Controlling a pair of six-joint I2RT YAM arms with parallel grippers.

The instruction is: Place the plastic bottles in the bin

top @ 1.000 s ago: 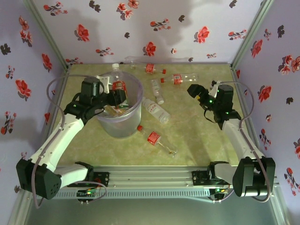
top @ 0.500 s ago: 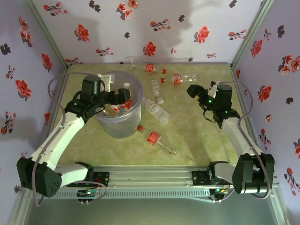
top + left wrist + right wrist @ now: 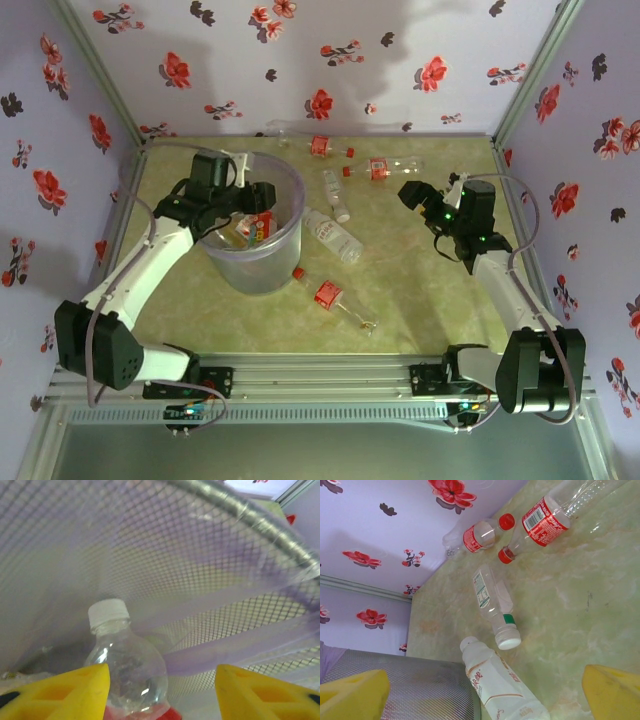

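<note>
1. The left arm rises from its base and bends over the bin (image 3: 250, 268). The left gripper (image 3: 161, 670) sits inside the bin's mouth, under the rim (image 3: 235, 507).
2. Its yellow fingers (image 3: 60, 690) stand partly spread. A white-capped bottle (image 3: 125, 670) with a red label stands between them, close by the left finger and clear of the right one, so it is not pinched.
3. The right arm stretches over the right half of the table (image 3: 440, 300). The right gripper (image 3: 410, 193) is spread wide around nothing and faces the loose bottles.
4. A second ago the left gripper held a red-labelled bottle at rim height. That bottle is now lower in the bin, and the left wrist has swung rightward. The right arm has barely shifted.
5. Five bottles lie outside the bin: the rear bottle (image 3: 320, 146), the red-label bottle (image 3: 378, 168), the clear bottle (image 3: 336, 195), the white-label bottle (image 3: 333, 236) and the red-capped bottle (image 3: 328, 295).
6. The bin stands near the left wall. Bare tabletop lies between the red-capped bottle and the right arm, along the front rail (image 3: 330, 375).
</note>
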